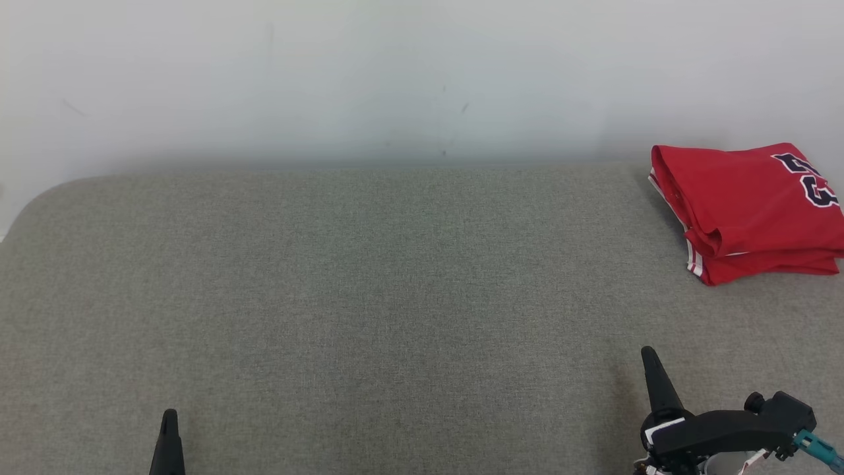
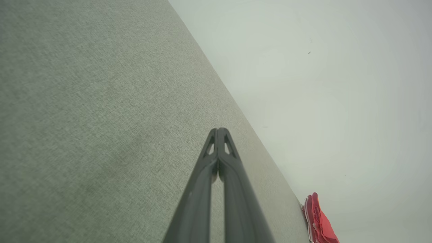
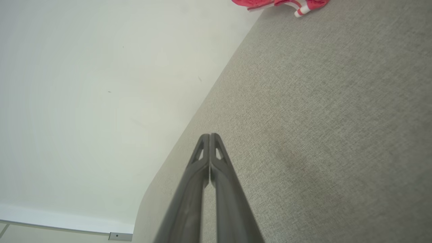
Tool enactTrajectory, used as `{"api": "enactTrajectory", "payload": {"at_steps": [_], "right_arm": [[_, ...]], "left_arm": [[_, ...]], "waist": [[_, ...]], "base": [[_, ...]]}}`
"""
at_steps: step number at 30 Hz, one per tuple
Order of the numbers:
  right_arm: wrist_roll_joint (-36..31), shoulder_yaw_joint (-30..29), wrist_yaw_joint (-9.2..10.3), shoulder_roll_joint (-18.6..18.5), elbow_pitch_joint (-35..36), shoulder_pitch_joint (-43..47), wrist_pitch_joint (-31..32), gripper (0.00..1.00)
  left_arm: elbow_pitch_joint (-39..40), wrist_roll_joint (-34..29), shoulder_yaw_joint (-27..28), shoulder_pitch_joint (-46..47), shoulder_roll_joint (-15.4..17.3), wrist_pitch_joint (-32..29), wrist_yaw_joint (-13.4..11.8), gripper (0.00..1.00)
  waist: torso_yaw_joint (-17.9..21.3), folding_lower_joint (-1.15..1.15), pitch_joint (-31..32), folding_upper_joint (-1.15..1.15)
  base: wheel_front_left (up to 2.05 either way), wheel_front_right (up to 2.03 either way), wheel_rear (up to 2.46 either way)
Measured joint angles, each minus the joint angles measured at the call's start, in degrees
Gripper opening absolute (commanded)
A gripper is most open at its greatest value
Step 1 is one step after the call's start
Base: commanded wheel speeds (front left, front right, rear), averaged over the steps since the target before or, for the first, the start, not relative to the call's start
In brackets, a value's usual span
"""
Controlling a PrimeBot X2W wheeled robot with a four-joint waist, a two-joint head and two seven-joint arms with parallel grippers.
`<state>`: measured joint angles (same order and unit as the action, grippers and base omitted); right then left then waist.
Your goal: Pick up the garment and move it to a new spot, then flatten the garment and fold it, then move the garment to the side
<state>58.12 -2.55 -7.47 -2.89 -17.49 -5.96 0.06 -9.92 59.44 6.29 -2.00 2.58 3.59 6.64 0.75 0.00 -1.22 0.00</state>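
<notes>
Far right on the grey surface (image 1: 395, 297) lies the folded red, navy-numbered garment (image 1: 745, 198); left fingers (image 2: 236, 202) and right fingers (image 3: 226, 202) clenched empty.

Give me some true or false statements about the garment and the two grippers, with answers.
1. The garment lies folded at the far right of the surface. True.
2. The right gripper holds the garment. False: it is shut on nothing, well apart from the garment.
3. The left gripper is shut and empty. True.
4. The garment is blue. False: it is red with white trim and dark numerals.
</notes>
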Motion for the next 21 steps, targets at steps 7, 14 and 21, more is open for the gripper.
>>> {"api": "enactTrajectory", "payload": {"at_steps": [7, 14, 21], "right_arm": [[4.5, -0.1, 0.01, 0.0, -0.1, -0.8, 1.3, 0.0], [8.9, -0.2, 0.01, 0.0, -0.2, -1.2, 2.5, 0.0], [13.1, -0.3, 0.01, 0.0, -0.3, -1.8, 3.5, 0.0]], "left_arm": [[0.3, 4.4, 0.3, 0.1, 0.0, -0.9, 0.3, 0.0], [0.6, 8.6, 0.7, 0.2, 0.0, -1.7, 0.4, 0.0], [0.9, 12.5, 1.0, 0.6, 0.1, -2.6, 0.4, 0.0]], "waist": [[-0.1, 0.0, 0.1, 0.0], [-0.2, 0.0, 0.2, 0.0], [-0.2, 0.0, 0.3, 0.0]], "base": [[0.0, 0.0, 0.0], [0.0, 0.0, 0.0], [0.0, 0.0, 0.0]]}}
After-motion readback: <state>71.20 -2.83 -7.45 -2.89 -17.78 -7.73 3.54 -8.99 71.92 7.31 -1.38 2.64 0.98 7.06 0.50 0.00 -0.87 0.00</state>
